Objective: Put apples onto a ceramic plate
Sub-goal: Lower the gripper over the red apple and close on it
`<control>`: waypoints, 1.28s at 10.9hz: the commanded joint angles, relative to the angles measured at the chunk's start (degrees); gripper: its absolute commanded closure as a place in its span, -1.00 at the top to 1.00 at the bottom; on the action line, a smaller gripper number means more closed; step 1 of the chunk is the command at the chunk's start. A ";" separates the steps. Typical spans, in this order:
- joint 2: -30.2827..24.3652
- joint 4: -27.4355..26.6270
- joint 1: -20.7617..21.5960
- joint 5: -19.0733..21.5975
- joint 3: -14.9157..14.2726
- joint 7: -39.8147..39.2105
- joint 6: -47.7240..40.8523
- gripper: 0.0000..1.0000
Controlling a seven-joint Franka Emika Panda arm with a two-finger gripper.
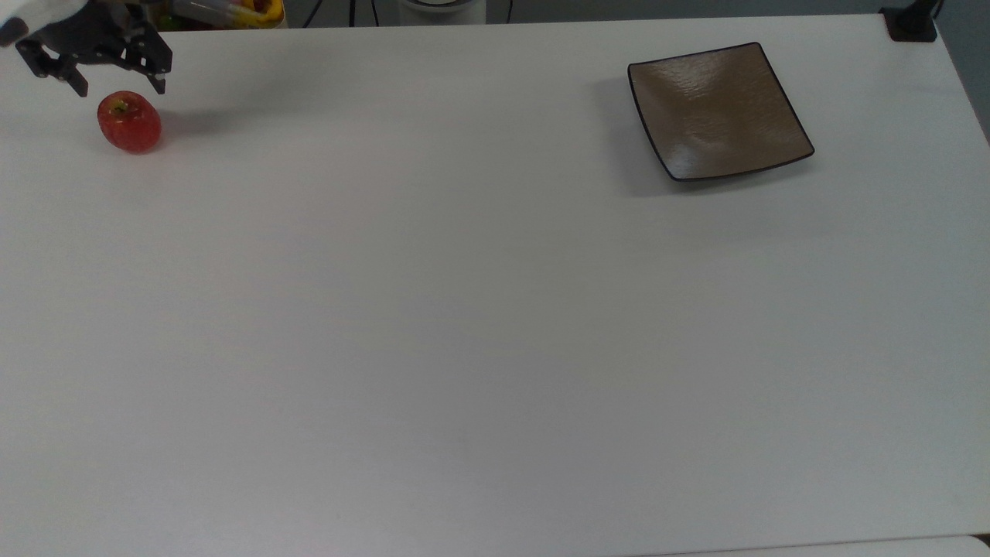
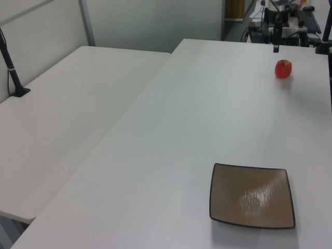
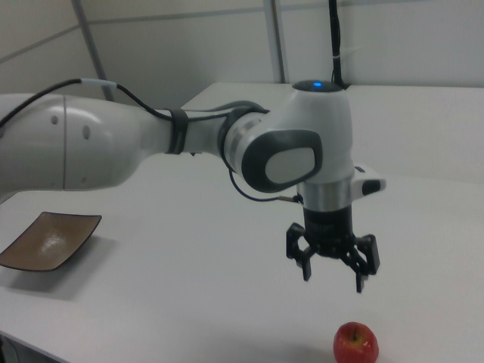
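The small red apple (image 1: 129, 121) lies on the white table at the top view's far left, with its stem dimple facing up. My gripper (image 1: 120, 87) hangs open and empty just above and behind it; in the right view the gripper (image 3: 333, 281) points down, a short way over the apple (image 3: 355, 344). The square brown ceramic plate (image 1: 719, 111) sits empty at the top view's upper right, far from the apple. The left view has the plate (image 2: 252, 196) near the front and the apple (image 2: 283, 68) at the far end, with one dark finger (image 2: 276, 47) beside it.
A black clamp (image 1: 913, 23) grips the table's far right corner in the top view. Yellow clutter (image 1: 232, 11) lies beyond the back edge near the gripper. A second white table (image 2: 62, 119) with a black post (image 2: 10, 67) adjoins at the left view's left.
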 commanded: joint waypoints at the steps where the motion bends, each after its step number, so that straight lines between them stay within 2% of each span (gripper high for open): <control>1: 3.22 -2.22 -0.29 -2.91 -0.32 -1.34 4.73 1.00; 8: 7.00 -6.88 -1.70 -10.54 -0.32 -1.26 13.17 1.00; 11: 7.35 -7.94 -1.88 -10.82 -0.05 -1.26 13.62 1.00; 12: 7.88 -8.12 -1.79 -11.34 0.03 -1.26 13.62 0.93; 13: 7.97 -8.21 -1.79 -11.35 0.21 -1.26 13.54 0.65; 14: 7.97 -8.21 -1.79 -11.35 0.21 -1.26 13.53 0.21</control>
